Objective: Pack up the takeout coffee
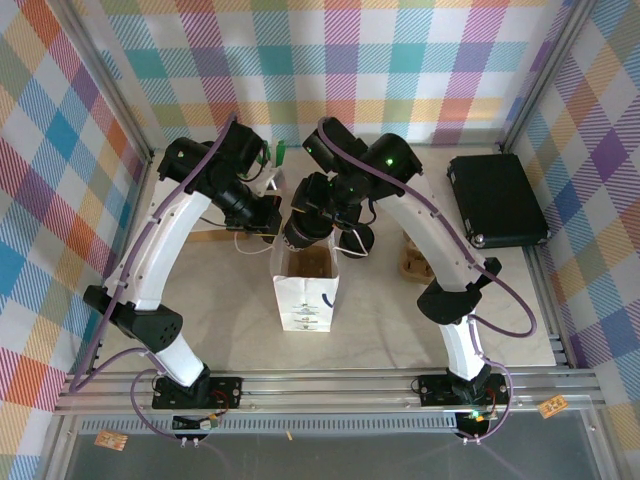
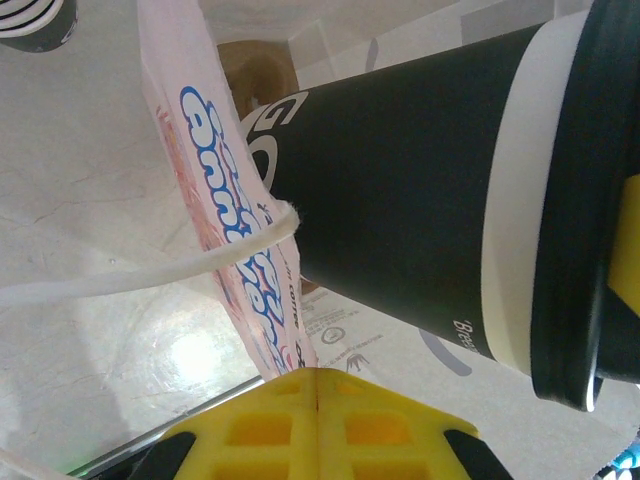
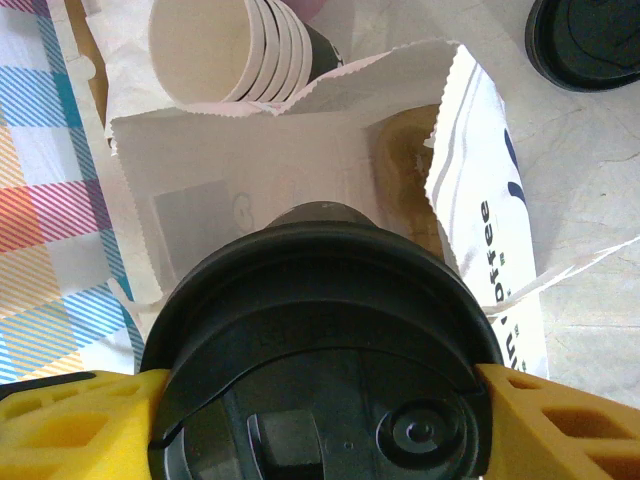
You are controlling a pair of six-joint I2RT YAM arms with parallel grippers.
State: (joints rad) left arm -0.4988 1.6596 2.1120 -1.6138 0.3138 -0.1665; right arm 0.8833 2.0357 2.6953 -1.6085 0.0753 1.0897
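Takeout coffee (image 3: 320,340): right gripper (image 3: 320,420) clamps it by the black lid, a yellow finger on each side, lower centre of frame, poised over the paper bag's (image 3: 200,180) open mouth. You hold it from above so it can go in lid-up. Left gripper (image 2: 318,400), fingers pressed together, looks to pinch the bag's rim, likely to keep the mouth open. Beyond: nested cups (image 3: 235,50) upper left, spare lids (image 3: 585,40) upper right. Pale marbled table (image 1: 400,330); black case (image 1: 495,200) at right; plaid walls (image 1: 60,150).
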